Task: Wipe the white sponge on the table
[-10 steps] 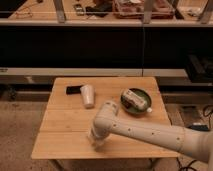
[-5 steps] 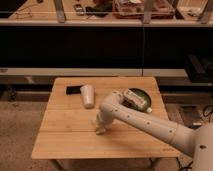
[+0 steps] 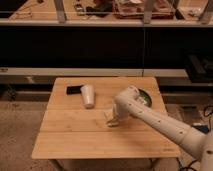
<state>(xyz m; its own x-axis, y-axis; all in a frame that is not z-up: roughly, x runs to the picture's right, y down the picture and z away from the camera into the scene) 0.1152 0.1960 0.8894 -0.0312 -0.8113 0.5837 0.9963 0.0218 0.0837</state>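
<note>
Cream rectangular foam sponge point(image 3: 108, 120) lies centrally on the pale plank-topped wooden counter point(image 3: 70, 135), directly beneath the robot's tool point(image 3: 114, 116); whether the tool is clamped on it cannot be told.

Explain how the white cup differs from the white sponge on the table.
The cup is tall and tapered and stands upright; the sponge is a low, soft block lying flat. The cup stands free near the back left of the table; the sponge lies near the middle, with the gripper down at it. Both are pale and rest on the table.
</note>
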